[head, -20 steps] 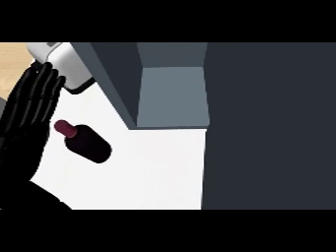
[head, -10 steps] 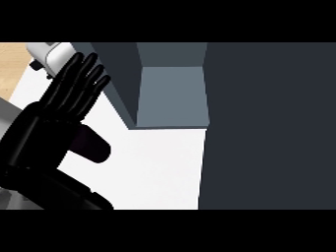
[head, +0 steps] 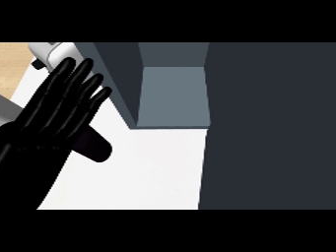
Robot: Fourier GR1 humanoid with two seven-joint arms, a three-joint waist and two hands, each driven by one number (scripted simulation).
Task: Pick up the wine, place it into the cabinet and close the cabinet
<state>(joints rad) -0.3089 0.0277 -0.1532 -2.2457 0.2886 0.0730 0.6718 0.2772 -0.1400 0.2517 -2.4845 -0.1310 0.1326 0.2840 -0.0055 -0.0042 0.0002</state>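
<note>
The wine bottle (head: 94, 145) stands upright on the white counter (head: 149, 172), just left of the open cabinet (head: 172, 96); only its dark lower end shows. In the head view the left hand (head: 54, 115) covers the rest of the bottle, fingers straight and spread, pointing up toward a white and grey object (head: 54, 51) at the counter's far corner. The right hand does not show.

1. One wine bottle (head: 94, 145), dark, mostly hidden under the hand.
2. One black hand (head: 54, 115), at left, fingers straight.
3. One grey cabinet (head: 172, 96), open.
4. One white counter (head: 152, 172).
5. One small white-grey object (head: 50, 51), top left, can't identify.
</note>
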